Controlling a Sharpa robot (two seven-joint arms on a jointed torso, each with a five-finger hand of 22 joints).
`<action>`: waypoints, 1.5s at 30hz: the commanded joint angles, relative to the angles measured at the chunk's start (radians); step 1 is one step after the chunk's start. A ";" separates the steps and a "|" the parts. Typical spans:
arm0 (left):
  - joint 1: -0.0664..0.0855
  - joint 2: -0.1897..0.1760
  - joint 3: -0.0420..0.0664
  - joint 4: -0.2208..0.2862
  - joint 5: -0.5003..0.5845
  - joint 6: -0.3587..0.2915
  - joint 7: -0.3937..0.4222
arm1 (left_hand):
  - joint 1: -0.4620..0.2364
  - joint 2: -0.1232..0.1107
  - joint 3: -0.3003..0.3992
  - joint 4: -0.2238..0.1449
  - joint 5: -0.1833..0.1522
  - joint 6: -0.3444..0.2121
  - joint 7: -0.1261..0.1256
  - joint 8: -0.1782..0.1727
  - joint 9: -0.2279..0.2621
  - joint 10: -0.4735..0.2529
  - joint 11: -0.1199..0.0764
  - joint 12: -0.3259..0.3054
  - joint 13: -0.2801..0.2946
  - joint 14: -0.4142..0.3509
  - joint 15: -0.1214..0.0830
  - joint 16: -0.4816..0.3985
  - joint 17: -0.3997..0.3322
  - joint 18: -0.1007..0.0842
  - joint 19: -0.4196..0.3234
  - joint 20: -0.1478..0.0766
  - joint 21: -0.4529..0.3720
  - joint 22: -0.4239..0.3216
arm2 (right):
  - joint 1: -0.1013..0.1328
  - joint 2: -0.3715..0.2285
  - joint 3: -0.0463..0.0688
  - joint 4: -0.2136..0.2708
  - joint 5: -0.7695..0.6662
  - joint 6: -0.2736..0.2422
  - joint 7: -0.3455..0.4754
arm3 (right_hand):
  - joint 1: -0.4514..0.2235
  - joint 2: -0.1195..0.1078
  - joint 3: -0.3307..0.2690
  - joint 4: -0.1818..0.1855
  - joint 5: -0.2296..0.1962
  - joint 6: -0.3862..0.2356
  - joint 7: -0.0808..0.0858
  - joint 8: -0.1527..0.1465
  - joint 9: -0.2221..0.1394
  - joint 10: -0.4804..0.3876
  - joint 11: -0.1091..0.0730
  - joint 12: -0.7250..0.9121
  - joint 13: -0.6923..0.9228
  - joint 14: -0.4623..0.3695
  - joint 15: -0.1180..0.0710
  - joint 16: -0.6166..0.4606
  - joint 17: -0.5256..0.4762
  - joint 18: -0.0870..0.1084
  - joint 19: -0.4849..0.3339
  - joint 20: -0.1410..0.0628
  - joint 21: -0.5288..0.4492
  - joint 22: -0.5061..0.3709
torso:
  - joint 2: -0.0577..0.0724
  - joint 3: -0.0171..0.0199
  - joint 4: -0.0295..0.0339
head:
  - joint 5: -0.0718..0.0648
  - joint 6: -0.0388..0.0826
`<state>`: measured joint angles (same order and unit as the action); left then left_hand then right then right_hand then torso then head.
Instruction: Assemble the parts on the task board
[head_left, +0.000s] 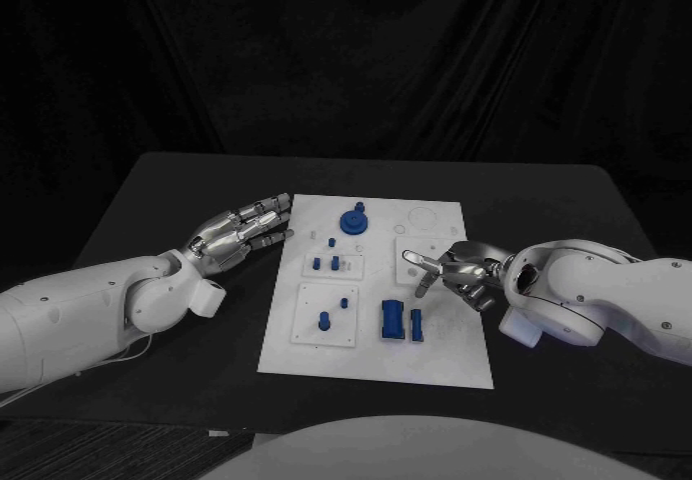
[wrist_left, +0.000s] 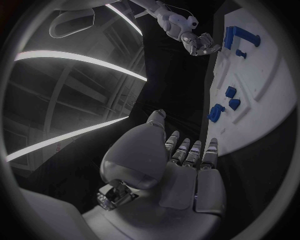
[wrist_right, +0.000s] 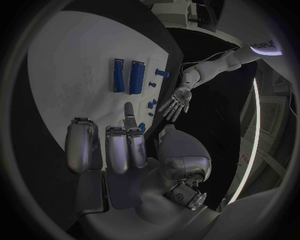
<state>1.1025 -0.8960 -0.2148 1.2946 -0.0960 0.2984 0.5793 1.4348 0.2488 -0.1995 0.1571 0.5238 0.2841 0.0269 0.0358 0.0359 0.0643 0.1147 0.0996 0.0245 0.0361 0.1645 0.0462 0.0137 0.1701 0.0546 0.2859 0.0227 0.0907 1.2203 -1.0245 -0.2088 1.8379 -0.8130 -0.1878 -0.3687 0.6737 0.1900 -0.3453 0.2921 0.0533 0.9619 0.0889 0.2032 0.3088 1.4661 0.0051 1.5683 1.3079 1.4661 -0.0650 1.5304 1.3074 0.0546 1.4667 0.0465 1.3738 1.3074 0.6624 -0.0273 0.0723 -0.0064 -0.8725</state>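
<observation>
**Both hands empty at the edges of the task board**

The task board (head_left: 378, 355) lay flat at the centre of the black surface (head_left: 173, 190), long axis running 12 to 6 o'clock in the head view. Blue parts stood on it: a round knobbed part (head_left: 353, 220) near the 12 o'clock end, small pegs (head_left: 330, 262) below it, two pegs (head_left: 325, 321) on a raised square plate toward 7 o'clock, and two upright blocks (head_left: 394, 320) side by side toward 6 o'clock.

The left hand (head_left: 240, 233) hovered at the board's 9 o'clock edge, fingers straight and spread, holding nothing. Its fingertips reached just to the board's rim; contact could not be told.

The right hand (head_left: 451, 271) sat over the board's 3 o'clock edge, fingers loosely curled and apart, grasping nothing, near an empty-looking raised plate (head_left: 415, 245).
</observation>
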 joint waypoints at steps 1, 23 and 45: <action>-0.001 0.002 0.001 0.002 0.006 0.008 0.018 | -0.004 0.007 0.003 -0.001 0.004 0.000 0.007 0.006 0.002 0.001 -0.004 0.006 0.000 -0.001 0.006 0.005 0.002 0.010 0.004 -0.001 0.006 -0.001 | -0.005 0.003 0.000 0.000 -0.007 0.059 -0.038 | 0.006 0.008 -0.008 -0.001 -0.005 0.006 0.001 -0.005 -0.003 0.105 0.006 0.003 0.263 0.081 0.009 0.005 0.130 -0.012 0.040 0.005 0.008 0.207 | 0.000 -0.0004 -0.0001 | -0.001 0.000; -0.002 0.001 0.001 0.003 0.006 0.009 0.018 | -0.005 0.006 0.003 -0.001 0.004 -0.001 0.007 0.006 0.001 0.002 -0.003 0.006 0.001 -0.001 0.005 0.005 0.001 0.010 0.004 -0.001 0.006 -0.002 | -0.023 0.022 0.000 -0.013 -0.024 0.104 -0.084 | 0.034 0.026 -0.036 -0.002 -0.004 0.004 0.006 -0.028 -0.028 0.105 0.010 0.003 0.263 0.078 0.013 0.001 0.115 -0.010 0.035 0.008 -0.001 0.204 | 0.000 -0.0003 -0.0002 | 0.001 0.000; -0.002 -0.002 0.001 0.004 0.006 0.007 0.020 | -0.005 0.006 0.003 -0.001 0.004 -0.001 0.007 0.006 0.001 0.002 -0.003 0.006 0.001 -0.001 0.005 0.005 0.001 0.010 0.004 -0.001 0.006 -0.002 | -0.024 -0.001 0.000 0.020 -0.312 -0.124 0.117 | 0.075 0.065 -0.115 -0.002 -0.005 -0.127 -0.016 -0.132 -0.137 0.105 -0.023 0.003 0.263 0.078 -0.013 0.001 0.113 -0.013 0.039 -0.009 0.021 0.209 | 0.000 -0.0002 0.0003 | 0.005 0.000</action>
<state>1.1020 -0.8978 -0.2148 1.2956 -0.0960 0.2985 0.5798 1.4348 0.2488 -0.1995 0.1571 0.5238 0.2841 0.0269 0.0358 0.0364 0.0643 0.1147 0.0996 0.0245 0.0361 0.1645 0.0462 0.0137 0.1702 0.0546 0.2859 0.0227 0.0907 1.1988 -1.0215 -0.2087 1.8505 -1.0108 -0.2106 -0.3449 0.7442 0.2515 -0.4316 0.2884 0.0533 0.8326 0.0786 0.0706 0.1726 1.4662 -0.0097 1.5683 1.3076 1.4660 -0.0691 1.5304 1.3073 0.0546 1.4655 0.0475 1.3910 1.3079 0.6621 -0.0274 0.0722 -0.0020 -0.8725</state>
